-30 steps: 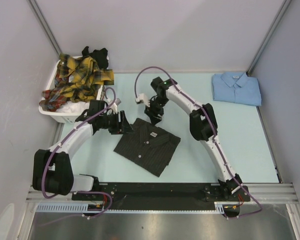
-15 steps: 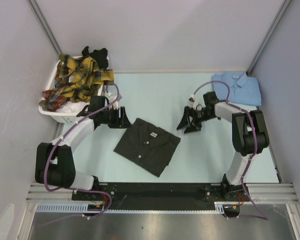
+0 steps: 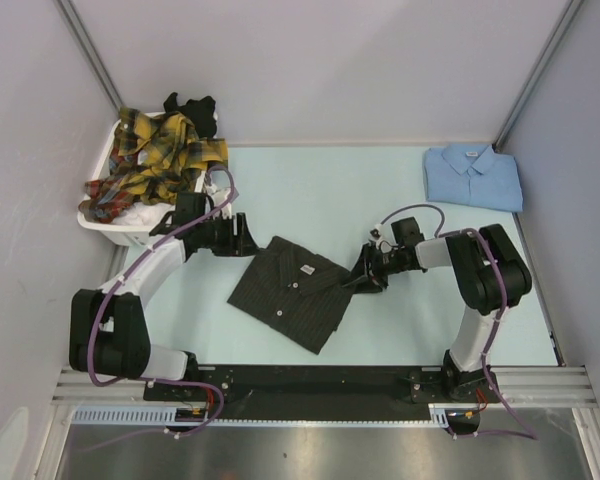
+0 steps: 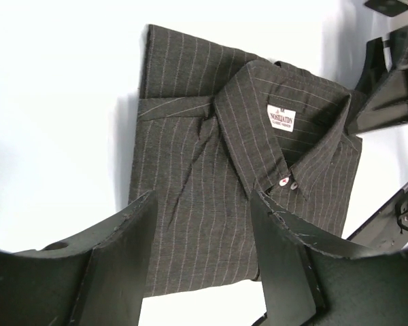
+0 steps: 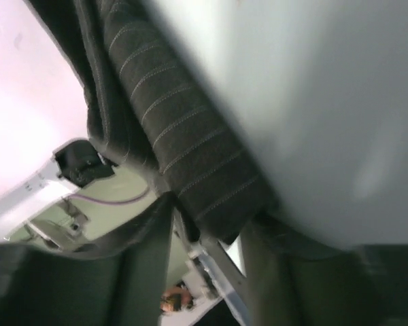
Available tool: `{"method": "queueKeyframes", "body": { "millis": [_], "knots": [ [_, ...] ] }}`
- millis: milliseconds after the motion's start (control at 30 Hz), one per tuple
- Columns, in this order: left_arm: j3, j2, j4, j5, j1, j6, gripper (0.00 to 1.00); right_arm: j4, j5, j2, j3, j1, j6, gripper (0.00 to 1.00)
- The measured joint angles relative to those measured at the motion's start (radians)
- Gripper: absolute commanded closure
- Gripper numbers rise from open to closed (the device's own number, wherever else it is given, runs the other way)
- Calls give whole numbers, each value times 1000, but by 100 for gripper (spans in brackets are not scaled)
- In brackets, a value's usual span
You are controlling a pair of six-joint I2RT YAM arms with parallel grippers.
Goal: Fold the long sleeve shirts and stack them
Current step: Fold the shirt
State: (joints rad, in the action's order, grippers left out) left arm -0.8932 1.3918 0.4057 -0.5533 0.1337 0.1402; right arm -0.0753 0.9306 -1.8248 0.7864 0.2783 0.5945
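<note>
Two robot arms are reaching toward a folded dark shirt in the middle of the pale green table [image 3: 380,190].

The charcoal-black pinstriped button-up shirt [image 3: 290,295] is lying folded and flat, collar up, with its white neck label showing. The left tool [image 3: 246,240] is hanging just beside the shirt's far left corner with its two fingers spread wide and nothing between them. The right tool [image 3: 356,282] is sitting at the shirt's right edge with the thick folded edge between its fingers, but it is not clear if they are squeezing the cloth. A plain light blue folded shirt [image 3: 473,178] is lying well apart at the far right corner. Yellow-red plaid shirts [image 3: 150,165] are piling over the white plastic laundry basket [image 3: 115,232] on the left.
</note>
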Motion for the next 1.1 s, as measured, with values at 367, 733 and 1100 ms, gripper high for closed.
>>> {"method": "queueKeyframes", "body": {
  "millis": [367,733,1100],
  "knots": [
    [37,-18,-16,-13,-16,-10,40,-302,-33,-258,457,-46,-294,100],
    [62,92,-88,-36,-11,7,43,-877,-61,-552,1077,-80,-864,53],
    [-226,227,-35,-102,198,-262,43,-891,-15,-340,729,-205,-826,64]
  ]
}}
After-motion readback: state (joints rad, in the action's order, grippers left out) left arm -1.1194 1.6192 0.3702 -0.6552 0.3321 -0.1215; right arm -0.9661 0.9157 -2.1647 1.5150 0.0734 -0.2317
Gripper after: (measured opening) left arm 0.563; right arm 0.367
